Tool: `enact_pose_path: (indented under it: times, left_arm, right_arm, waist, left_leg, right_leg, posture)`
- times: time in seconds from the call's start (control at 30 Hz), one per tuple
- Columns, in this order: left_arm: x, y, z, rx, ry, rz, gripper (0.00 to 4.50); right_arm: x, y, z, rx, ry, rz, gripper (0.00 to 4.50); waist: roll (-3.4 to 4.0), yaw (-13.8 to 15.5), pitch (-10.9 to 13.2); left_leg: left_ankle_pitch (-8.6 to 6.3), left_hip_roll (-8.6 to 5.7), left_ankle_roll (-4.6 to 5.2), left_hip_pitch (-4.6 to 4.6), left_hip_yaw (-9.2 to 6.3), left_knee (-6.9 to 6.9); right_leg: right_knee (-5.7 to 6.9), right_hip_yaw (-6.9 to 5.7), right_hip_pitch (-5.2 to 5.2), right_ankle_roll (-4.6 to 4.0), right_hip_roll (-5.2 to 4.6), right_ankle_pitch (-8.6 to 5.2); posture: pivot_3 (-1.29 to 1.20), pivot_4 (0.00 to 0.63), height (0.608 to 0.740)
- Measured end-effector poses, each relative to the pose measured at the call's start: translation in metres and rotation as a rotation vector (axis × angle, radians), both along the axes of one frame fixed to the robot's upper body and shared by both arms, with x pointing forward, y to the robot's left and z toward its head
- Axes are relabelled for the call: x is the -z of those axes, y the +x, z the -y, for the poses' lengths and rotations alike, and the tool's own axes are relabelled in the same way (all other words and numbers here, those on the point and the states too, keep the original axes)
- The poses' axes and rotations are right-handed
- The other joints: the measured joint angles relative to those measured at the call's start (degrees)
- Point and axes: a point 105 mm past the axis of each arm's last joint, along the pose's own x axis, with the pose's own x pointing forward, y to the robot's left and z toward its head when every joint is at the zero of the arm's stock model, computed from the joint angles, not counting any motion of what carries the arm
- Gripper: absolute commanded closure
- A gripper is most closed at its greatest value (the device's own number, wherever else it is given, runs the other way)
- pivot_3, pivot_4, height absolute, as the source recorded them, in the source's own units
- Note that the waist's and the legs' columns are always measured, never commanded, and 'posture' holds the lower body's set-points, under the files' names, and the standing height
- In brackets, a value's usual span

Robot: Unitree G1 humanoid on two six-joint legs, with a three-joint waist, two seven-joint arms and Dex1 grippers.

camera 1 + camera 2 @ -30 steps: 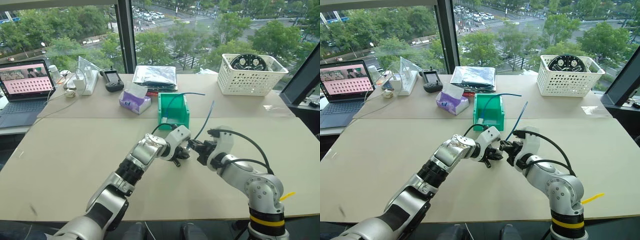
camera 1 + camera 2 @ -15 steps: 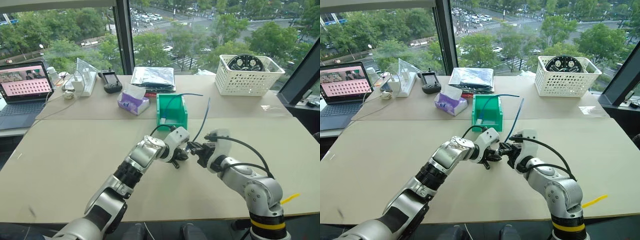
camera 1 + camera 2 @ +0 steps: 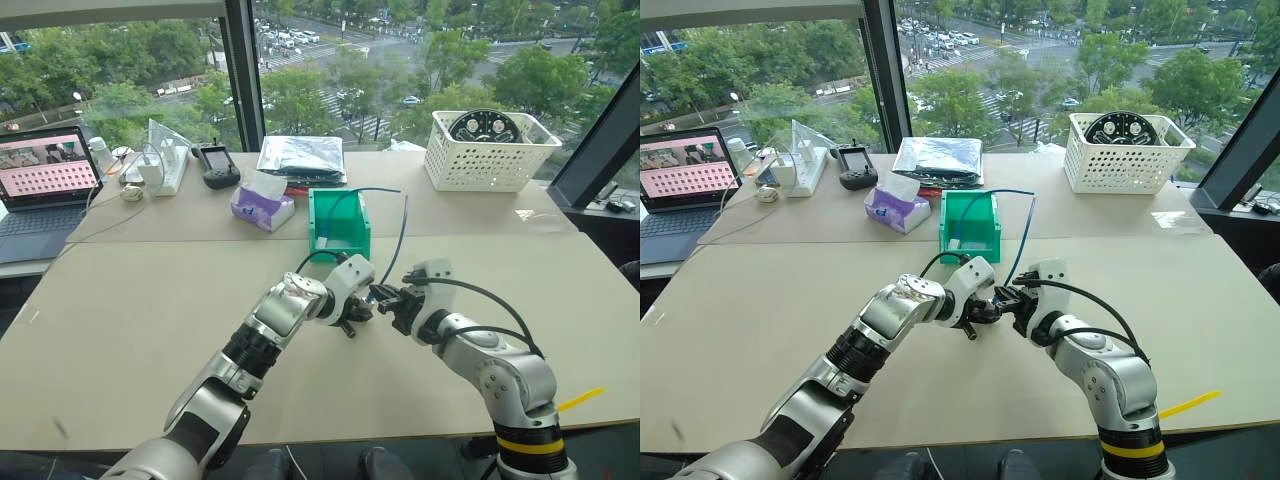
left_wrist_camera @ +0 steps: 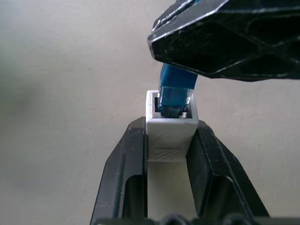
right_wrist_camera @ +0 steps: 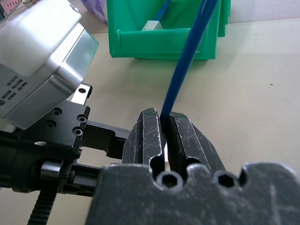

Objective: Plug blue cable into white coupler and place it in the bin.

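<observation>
My left gripper (image 4: 171,125) is shut on the white coupler (image 4: 170,136), a small boxy block whose socket faces away from the wrist. The clear plug end of the blue cable (image 4: 175,88) sits in that socket. Just behind the plug, my right gripper (image 5: 163,118) is shut on the thin blue cable (image 5: 187,61), which rises up and away from the fingers. Both grippers (image 3: 374,298) meet tip to tip above the table, a little in front of the green bin (image 3: 314,222).
Another blue cable with a white block (image 5: 153,25) lies in the bin. Behind the bin are a purple tissue box (image 3: 262,208), a silver bag (image 3: 300,155) and a handheld controller (image 3: 215,160). A white lattice basket (image 3: 485,152) stands back right, and a laptop (image 3: 45,180) far left.
The whole picture has shifted slightly. My right wrist has rolled a little with the cable. Both grippers stay together at the same spot before the bin.
</observation>
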Motion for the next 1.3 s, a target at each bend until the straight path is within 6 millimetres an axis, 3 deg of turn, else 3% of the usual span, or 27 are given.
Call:
enact_pose_path:
  times: [0.53, 1.1, 1.17, 1.2, 1.27, 1.3]
  left_arm:
    - [0.009, -0.006, -0.008, -0.033, 0.005, -0.024, 3.84]
    - [0.018, -0.005, -0.017, -0.085, 0.034, -0.036, 3.84]
    - [0.018, -0.006, -0.017, -0.085, 0.034, -0.037, 2.81]
    - [0.014, -0.004, -0.017, -0.089, 0.012, -0.031, 2.61]
    - [-0.003, -0.002, -0.014, -0.08, -0.042, 0.017, 1.82]
    - [-0.009, 0.0, -0.016, -0.082, -0.065, 0.031, 1.4]
  right_arm:
    - [0.009, -0.001, -0.004, -0.108, -0.024, -0.026, 4.5]
    - [0.023, 0.013, -0.007, -0.188, -0.007, -0.079, 4.5]
    - [0.023, 0.013, -0.007, -0.189, -0.007, -0.079, 4.5]
    - [0.028, 0.015, -0.003, -0.163, -0.026, -0.092, 4.5]
    - [0.058, 0.011, 0.012, -0.096, -0.054, -0.199, 4.5]
    - [0.058, 0.011, 0.014, -0.081, -0.026, -0.197, 4.5]
  waist:
    - [-0.34, -0.24, -1.14]
    - [-0.58, -1.38, -1.73]
    - [-0.57, -1.35, -1.72]
    - [-0.58, -1.32, -1.72]
    - [-0.64, -1.22, -1.7]
    - [-0.41, -1.58, -1.68]
  left_leg:
    - [-0.02, 0.12, -0.02, 0.42, -0.01, -0.35]
    - [-0.54, 0.56, -0.71, 1.76, -0.16, -0.6]
    - [-0.6, 0.67, -0.81, 1.78, -0.17, -0.6]
    - [-0.61, 0.74, -0.83, 1.77, -0.18, -0.6]
    - [-0.61, 0.97, -0.84, 1.65, -0.16, -0.6]
    - [-0.57, 1.01, -0.76, 1.53, -0.05, -0.61]
  right_leg:
    - [-0.03, -0.01, 0.25, -0.2, 0.09, -0.22]
    - [-0.19, -0.04, 1.47, -0.35, 0.48, -0.64]
    - [-0.26, -0.07, 1.52, -0.38, 0.58, -0.66]
    - [-0.29, -0.08, 1.52, -0.39, 0.66, -0.66]
    - [-0.5, -0.14, 1.46, -0.4, 0.83, -0.66]
    - [-0.46, -0.03, 1.23, -0.37, 0.87, -0.62]
  posture:
    - [0.0, 0.15, 0.734]
    - [0.0, 0.15, 0.734]
    - [0.0, 0.15, 0.734]
    - [0.0, 0.15, 0.734]
    - [0.0, 0.15, 0.734]
    - [0.0, 0.15, 0.734]
